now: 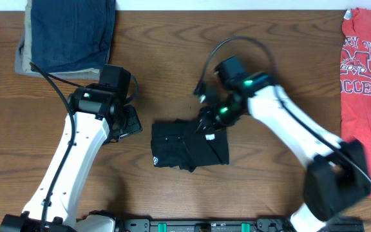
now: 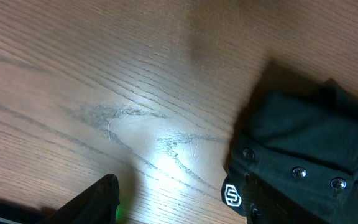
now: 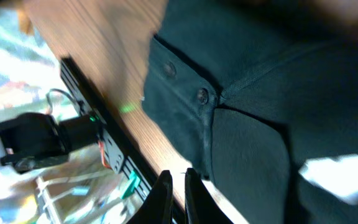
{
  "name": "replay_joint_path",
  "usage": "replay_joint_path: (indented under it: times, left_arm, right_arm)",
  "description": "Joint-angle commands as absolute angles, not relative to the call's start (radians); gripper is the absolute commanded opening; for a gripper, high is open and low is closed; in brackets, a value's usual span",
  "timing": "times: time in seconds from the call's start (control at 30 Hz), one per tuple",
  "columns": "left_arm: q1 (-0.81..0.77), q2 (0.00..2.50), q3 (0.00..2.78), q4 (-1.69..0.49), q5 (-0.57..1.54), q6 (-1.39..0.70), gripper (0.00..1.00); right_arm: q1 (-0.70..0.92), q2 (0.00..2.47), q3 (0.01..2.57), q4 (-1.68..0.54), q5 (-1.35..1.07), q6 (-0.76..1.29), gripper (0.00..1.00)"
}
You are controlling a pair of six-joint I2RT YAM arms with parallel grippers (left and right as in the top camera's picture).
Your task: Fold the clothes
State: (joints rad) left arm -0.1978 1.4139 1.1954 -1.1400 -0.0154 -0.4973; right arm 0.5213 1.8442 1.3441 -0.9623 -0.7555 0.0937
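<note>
Risk, overhead: the shirt (image 1: 189, 145) lies bunched on the tabletop (image 1: 269, 38), just below the right claw (image 1: 206, 124) and right of the left claw (image 1: 132, 122), apart from it. A one-sided tug would likely undo its folds. Far right of the right claw, the red tee (image 1: 364, 71) partly reads "CCER".

Left wrist: only one finger (image 2: 95, 199) shows, so I cannot tell that claw's spread. The round white logo (image 2: 231, 195), an S-like mark, sits to its right.

Right wrist: the right claw (image 3: 174, 190) is pinched narrow with nothing seen between. The tag (image 3: 339, 177) beyond it is too blurred to read.

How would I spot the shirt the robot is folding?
In the middle of the brown wooden table, between the two white robot arms, lies the black soft-fabric shirt in a folded bundle. Unlike the red printed T-shirt on the right and the blue denim stack at upper left, it is black with a round white logo.
</note>
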Motion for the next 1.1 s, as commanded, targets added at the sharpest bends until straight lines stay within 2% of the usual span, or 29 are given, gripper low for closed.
replay_joint_path:
  times: [0.0,0.07,0.3,0.6,0.77,1.03,1.07]
  left_arm:
    - [-0.194,1.418,1.193,-1.141,-0.033,-0.491,0.64]
    - [-0.194,1.418,1.193,-1.14,-0.033,-0.491,0.64]
    - [-0.194,1.418,1.193,-1.14,-0.033,-0.491,0.65]
    - [-0.194,1.418,1.193,-1.14,-0.033,-0.491,0.65]
    - [-0.194,1.418,1.193,-1.14,-0.033,-0.491,0.65]
    - [-0.194,1.418,1.193,-1.14,-0.033,-0.491,0.66]
    - [-0.194,1.418,1.193,-1.14,-0.034,-0.491,0.73]
  right_arm:
    - [0.542,1.963,1.328,-0.958,-0.794,0.06,0.05]
    - [0.535,2.044,1.328,-0.958,-0.787,0.036,0.02]
    - [0.47,2.169,1.329,-0.988,-0.73,0.047,0.01]
    - [0.398,1.958,1.435,-1.131,-0.751,0.047,0.02]
    - [0.428,1.813,1.449,-1.081,-0.797,0.048,0.22]
    - [0.569,1.843,1.402,-0.963,-0.889,0.055,0.22]
    - [0.586,1.861,1.393,-0.941,-0.904,0.057,0.22]
